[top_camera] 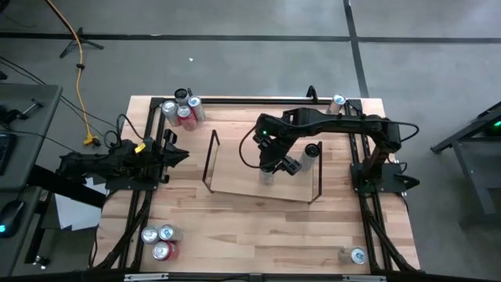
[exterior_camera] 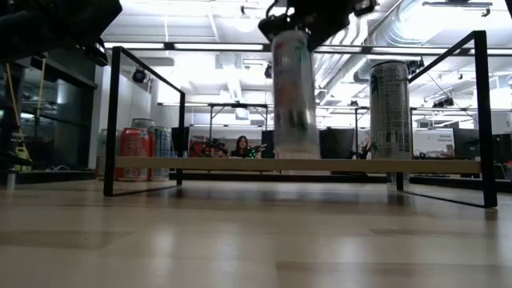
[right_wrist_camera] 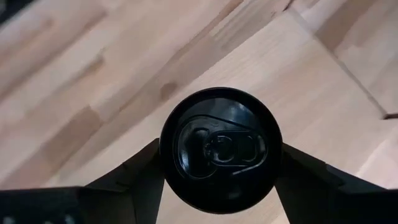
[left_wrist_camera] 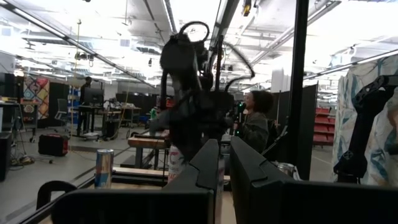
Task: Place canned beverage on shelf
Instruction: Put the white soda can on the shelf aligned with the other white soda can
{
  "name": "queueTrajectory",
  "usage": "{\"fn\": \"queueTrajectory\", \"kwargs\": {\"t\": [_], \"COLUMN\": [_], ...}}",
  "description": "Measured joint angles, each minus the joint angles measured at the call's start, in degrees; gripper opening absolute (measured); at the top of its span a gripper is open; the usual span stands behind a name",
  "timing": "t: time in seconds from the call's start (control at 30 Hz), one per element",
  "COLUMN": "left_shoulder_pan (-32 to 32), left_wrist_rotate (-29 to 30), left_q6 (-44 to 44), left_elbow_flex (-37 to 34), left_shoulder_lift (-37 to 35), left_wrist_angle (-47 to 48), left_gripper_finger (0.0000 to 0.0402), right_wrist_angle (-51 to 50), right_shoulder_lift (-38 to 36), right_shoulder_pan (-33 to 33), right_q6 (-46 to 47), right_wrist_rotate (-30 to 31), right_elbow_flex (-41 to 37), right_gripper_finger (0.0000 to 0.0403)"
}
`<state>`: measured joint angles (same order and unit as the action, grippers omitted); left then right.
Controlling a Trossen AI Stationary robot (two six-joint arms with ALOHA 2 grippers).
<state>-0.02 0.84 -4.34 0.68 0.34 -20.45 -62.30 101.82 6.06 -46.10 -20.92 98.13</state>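
Note:
The shelf is a low black rod rack with a wooden board, standing mid-table. A tall silver can stands upright on the board near its right end. My right gripper reaches over the shelf's middle and is shut on a tall pale can with a black top, which also shows in the low view. My left gripper waits at the table's left side with its fingers shut and empty. My right gripper pinches the can's top end between its two fingers, one on each side of the round wall. The fingers come from above, pointing down. The can hangs upright with its bottom at the board's level; whether it touches, I cannot tell.
Several cans stand at the far left corner and three at the near left. Single cans stand at the far right and near right. A black rail frame runs along the table's edges. A person sits beyond the table.

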Motion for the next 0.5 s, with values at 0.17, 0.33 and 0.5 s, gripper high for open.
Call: {"fn": "queueTrajectory", "kwargs": {"t": [0.17,0.33,0.5], "left_shoulder_pan": [0.0,0.0,0.0], "left_wrist_rotate": [0.0,0.0,0.0], "left_q6": [0.0,0.0,0.0], "left_elbow_flex": [0.0,0.0,0.0], "left_shoulder_lift": [0.0,0.0,0.0], "left_wrist_angle": [0.2,0.3,0.9], "left_gripper_finger": [0.0003,0.0003,0.0003], "right_wrist_angle": [-1.8,-4.4,-9.2], "right_shoulder_lift": [-1.1,-2.5,-2.6], "right_shoulder_pan": [-1.1,-2.4,-5.6], "right_q6": [11.5,28.0,52.6], "right_wrist_rotate": [8.1,15.5,21.0], "right_elbow_flex": [3.3,5.4,5.2], "right_gripper_finger": [0.0239,0.0239,0.0239]}}
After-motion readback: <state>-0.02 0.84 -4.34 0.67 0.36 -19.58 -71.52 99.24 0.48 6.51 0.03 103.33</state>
